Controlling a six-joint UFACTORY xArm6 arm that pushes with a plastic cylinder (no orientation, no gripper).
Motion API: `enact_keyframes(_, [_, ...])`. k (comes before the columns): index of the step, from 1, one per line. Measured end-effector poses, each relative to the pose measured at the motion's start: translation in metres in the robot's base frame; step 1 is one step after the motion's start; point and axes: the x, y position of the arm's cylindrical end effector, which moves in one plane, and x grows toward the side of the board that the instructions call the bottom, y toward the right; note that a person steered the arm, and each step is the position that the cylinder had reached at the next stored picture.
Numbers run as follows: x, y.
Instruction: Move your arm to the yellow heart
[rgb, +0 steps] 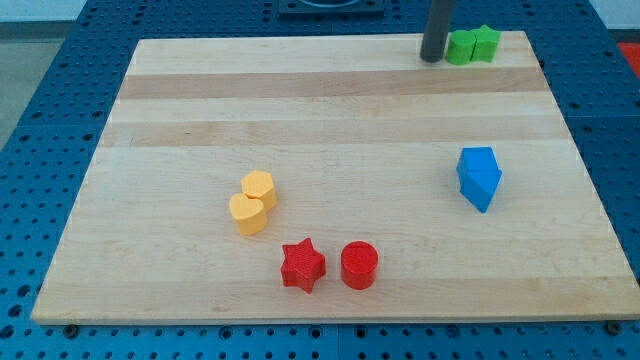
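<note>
My tip (432, 57) rests at the view's top right, just left of a green block (472, 45), close to or touching it. Two yellow blocks sit together left of centre: the lower left one looks like the yellow heart (247, 214), the upper one a yellow hexagon-like block (259, 188). They lie far from my tip, down and to the left of it.
A blue block pair (479, 177) sits at the right. A red star (302, 265) and a red cylinder (359, 265) sit near the bottom centre. The wooden board (320, 120) lies on a blue perforated table.
</note>
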Motion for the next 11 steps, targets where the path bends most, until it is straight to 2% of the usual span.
enact_keyframes(3, [0.111, -0.083])
enact_keyframes(5, [0.195, -0.099])
enact_keyframes(7, [0.259, -0.116])
enact_keyframes(8, [0.273, -0.143])
enact_keyframes(11, [0.273, -0.245])
